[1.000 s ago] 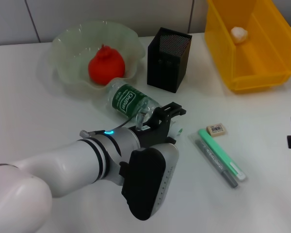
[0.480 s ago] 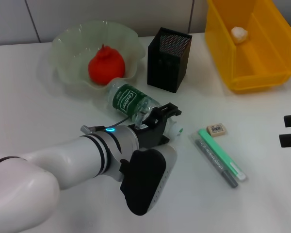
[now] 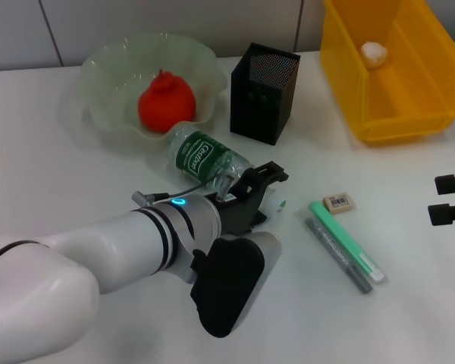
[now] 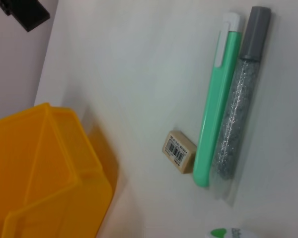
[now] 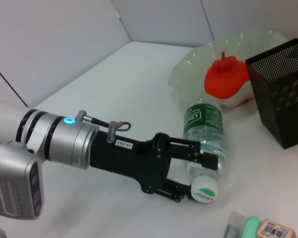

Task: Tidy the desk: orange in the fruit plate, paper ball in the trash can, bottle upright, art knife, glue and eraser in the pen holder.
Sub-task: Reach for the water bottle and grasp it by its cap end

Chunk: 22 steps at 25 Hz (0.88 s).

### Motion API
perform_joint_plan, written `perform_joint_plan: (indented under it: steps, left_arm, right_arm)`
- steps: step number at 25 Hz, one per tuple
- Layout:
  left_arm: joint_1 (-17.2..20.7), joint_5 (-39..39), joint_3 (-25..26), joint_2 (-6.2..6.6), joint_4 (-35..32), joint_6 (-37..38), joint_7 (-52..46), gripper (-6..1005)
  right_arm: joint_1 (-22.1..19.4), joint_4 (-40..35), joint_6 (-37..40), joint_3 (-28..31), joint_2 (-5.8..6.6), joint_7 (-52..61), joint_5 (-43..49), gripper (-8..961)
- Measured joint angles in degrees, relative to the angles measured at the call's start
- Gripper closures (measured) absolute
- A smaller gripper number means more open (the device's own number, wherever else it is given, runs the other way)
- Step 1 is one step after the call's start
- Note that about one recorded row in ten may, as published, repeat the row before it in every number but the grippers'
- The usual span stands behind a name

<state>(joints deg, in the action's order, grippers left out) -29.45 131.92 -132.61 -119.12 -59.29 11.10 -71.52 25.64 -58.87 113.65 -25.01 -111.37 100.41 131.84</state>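
Left gripper (image 5: 201, 173), jaws spread, straddles the lying bottle (image 3: 205, 158); eraser (image 3: 338, 202) at centre-right; right gripper (image 3: 449, 199) jaw state indeterminate.

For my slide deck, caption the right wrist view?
Left gripper straddles the neck of the lying bottle, fingers open, near the pen holder and the orange in the fruit plate.

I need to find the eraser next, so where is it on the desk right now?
In the head view the eraser lies flat on the robot's right side of the desk, just beyond the green art knife tip, below the trash can.
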Motion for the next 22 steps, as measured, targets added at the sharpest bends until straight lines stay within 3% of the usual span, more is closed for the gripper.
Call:
perform_joint_plan:
  steps: [8, 22]
  left_arm:
    - [0.1, -0.2, 0.2, -0.07, -0.3, -0.3, -0.1, 275]
    - [-0.9, -2.9, 0.0, -0.06, 0.3, 1.6, -0.1, 303]
  right_arm:
    - [1.4, -0.3, -0.1, -4.0, 1.01, 3.0, 0.1, 194]
    - [5.2, -0.1, -1.4, -4.3, 0.7, 4.7, 2.1, 195]
